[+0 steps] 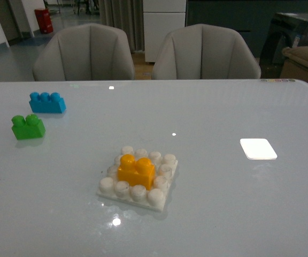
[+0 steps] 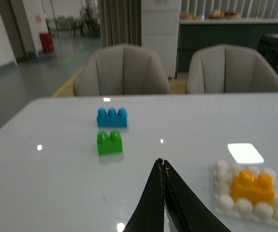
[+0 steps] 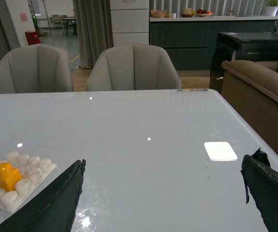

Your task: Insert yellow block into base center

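The yellow block (image 1: pixel 136 171) with two studs sits in the middle of the white studded base (image 1: pixel 138 191) on the table. It also shows in the left wrist view (image 2: pixel 253 186) on the base (image 2: pixel 245 207), and in the right wrist view (image 3: pixel 2 175) on the base (image 3: pixel 30 178). My left gripper (image 2: pixel 161 163) is shut and empty, above the table beside the base. My right gripper (image 3: pixel 164 166) is wide open and empty, above bare table away from the base. Neither arm shows in the front view.
A blue three-stud brick (image 1: pixel 47 102) and a green two-stud brick (image 1: pixel 28 127) lie at the far left of the table. A bright white rectangular patch (image 1: pixel 258 149) lies on the right. Two grey chairs (image 1: pixel 84 53) stand behind the table.
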Tool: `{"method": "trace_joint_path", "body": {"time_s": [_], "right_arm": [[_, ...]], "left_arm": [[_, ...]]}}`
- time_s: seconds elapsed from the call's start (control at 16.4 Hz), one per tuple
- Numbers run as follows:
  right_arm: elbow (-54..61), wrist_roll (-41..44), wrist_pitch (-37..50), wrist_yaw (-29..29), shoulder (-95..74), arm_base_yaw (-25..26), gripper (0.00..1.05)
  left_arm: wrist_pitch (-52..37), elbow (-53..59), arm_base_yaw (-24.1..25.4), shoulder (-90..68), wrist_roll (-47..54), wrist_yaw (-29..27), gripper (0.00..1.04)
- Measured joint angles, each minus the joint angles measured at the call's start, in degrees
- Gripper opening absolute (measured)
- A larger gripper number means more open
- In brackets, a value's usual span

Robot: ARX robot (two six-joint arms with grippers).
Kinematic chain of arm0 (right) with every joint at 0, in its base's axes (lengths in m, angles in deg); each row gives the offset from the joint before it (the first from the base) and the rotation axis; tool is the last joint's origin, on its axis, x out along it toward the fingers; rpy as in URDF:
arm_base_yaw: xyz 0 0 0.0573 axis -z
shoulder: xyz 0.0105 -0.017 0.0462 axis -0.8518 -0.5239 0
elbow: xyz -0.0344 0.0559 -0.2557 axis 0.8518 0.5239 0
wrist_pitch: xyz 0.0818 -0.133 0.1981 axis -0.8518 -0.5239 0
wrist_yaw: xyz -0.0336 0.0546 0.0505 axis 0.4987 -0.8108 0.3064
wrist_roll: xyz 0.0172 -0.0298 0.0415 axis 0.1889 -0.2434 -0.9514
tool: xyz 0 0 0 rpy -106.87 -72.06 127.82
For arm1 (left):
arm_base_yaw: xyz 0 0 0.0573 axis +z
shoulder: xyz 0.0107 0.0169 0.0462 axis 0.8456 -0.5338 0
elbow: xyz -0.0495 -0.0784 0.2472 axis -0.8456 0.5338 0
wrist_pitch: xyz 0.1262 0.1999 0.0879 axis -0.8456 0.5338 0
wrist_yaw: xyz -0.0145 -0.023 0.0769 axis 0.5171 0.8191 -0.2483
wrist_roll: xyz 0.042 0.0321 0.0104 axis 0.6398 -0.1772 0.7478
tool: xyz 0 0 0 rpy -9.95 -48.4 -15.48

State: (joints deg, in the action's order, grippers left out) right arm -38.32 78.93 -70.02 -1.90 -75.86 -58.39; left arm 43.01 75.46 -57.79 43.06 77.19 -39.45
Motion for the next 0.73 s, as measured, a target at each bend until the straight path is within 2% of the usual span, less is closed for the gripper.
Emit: {"method": "trace_joint_path", "body": {"time_s": [0.61,0.67,0.73], "right_arm": [[0.0,0.0,0.0,0.0,0.0,0.0,0.98],[0.0,0.0,0.0,0.0,0.0,0.0,0.98],[0.0,0.0,0.0,0.0,0.0,0.0,0.98]], "left_arm": [[12.72,0.0,0.0,13.14,0.0,0.0,0.02],[25.97,-0.02,0.04,25.86,0.0,-0.02,0.02],[26.21,-0.02,0.04,25.86,0.0,-0.02,0.02]]}}
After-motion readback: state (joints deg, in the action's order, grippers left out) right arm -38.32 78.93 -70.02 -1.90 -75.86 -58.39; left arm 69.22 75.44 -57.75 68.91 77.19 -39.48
